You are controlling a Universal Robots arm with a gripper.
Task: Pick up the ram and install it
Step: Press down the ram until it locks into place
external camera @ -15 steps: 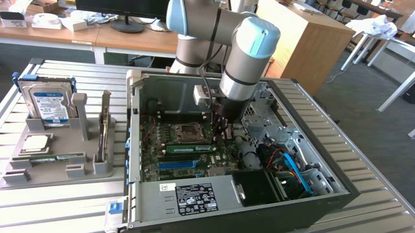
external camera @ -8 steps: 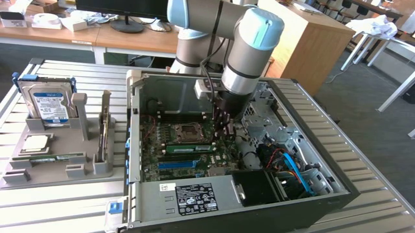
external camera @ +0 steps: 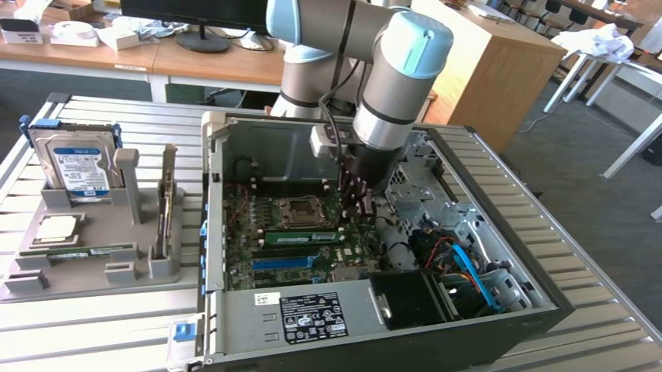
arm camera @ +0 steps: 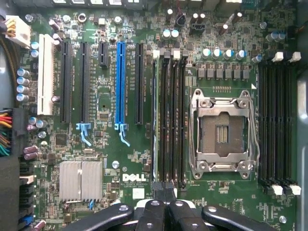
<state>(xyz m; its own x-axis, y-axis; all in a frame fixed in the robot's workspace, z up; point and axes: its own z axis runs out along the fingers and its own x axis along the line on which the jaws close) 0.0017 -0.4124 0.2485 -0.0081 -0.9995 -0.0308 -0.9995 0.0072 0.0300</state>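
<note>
A green ram stands in a memory slot of the motherboard, between the processor socket and the blue slot strip. In the wrist view this ram is edge-on in the slot farthest from the socket. My gripper hangs inside the open computer case, just past one end of that ram. Its black fingers are pressed together over the end latches of the slots, with nothing visible between them, so the gripper is shut. I cannot tell if it touches the board.
A grey holder on the slatted table at the exterior view's left carries another green ram stick, a square silvery processor, a hard drive and an upright card. The case walls and cables surround the gripper.
</note>
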